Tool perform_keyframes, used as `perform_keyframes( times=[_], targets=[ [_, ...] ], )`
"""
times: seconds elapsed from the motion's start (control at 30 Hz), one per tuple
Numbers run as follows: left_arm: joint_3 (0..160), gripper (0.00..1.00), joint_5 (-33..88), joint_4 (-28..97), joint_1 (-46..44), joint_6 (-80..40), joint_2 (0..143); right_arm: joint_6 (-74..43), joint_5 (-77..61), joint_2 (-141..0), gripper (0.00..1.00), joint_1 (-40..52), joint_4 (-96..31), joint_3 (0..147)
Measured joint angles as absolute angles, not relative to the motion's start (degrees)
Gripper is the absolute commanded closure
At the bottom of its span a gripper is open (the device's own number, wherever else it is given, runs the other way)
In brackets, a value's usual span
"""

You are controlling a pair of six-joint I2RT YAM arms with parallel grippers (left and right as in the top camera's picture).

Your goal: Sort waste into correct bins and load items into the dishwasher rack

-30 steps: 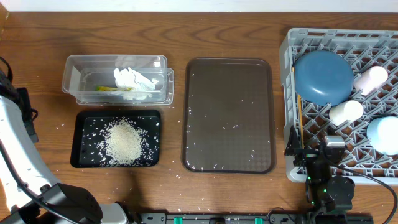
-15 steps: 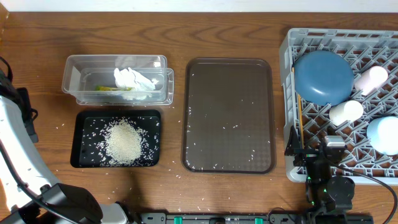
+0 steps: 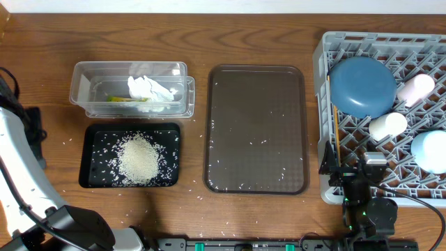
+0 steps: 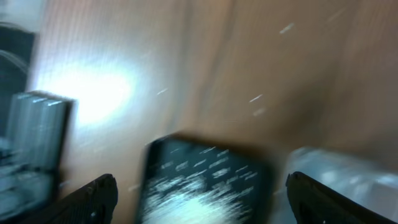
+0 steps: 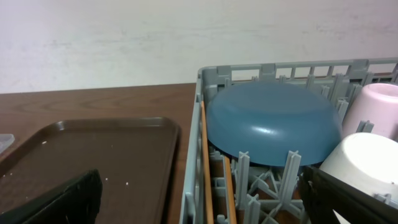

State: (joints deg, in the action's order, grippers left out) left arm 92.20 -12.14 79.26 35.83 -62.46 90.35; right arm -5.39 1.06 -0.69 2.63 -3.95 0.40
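Rice (image 3: 138,159) heaped white in blk tray (image 3: 85,157).

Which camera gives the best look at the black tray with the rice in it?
The overhead view: the black tray lies whole and sharp, rice heaped in its middle. The left wrist view catches it too, but blurred and cut off at the bottom edge. The right wrist view does not show it.
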Motion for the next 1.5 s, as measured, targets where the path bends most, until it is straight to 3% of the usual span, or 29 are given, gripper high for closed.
perform_keyframes(
  times=[0.1,0.23,0.4,0.57,0.77,1.2,1.5],
  targets=[
    [92.2,0.11,-11.9,84.2,35.7,-60.9,90.3,-5.4,1.1,-0.7,0.01,2.6,-4.0,0.4],
    [88.4,0.11,-12.6,81.4,33.8,-59.7,87.8,-5.4,1.1,-0.7,0.01,2.6,-4.0,0.4],
    [77.8,0.11,-15.7,67.9,25.9,-57.4,77.5,-5.4,1.1,-0.7,0.01,2.6,-4.0,0.4],
    [66.0,0.11,-17.5,50.4,17.3,-47.7,66.2,-5.4,1.1,-0.7,0.01,2.6,-4.0,0.4],
    [52.9,0.11,-18.0,41.3,11.2,-37.7,56.3,-5.4,1.1,-0.7,0.01,2.6,-3.9,0.4],
    [44.4,0.11,-7.2,46.1,10.4,-32.2,50.0,-5.4,1.1,-0.7,0.01,2.6,-4.0,0.4],
    [34.7,0.11,2.0,33.4,9.3,-12.4,39.9,-5.4,1.1,-0.7,0.01,2.6,-3.9,0.4]
  ],
)
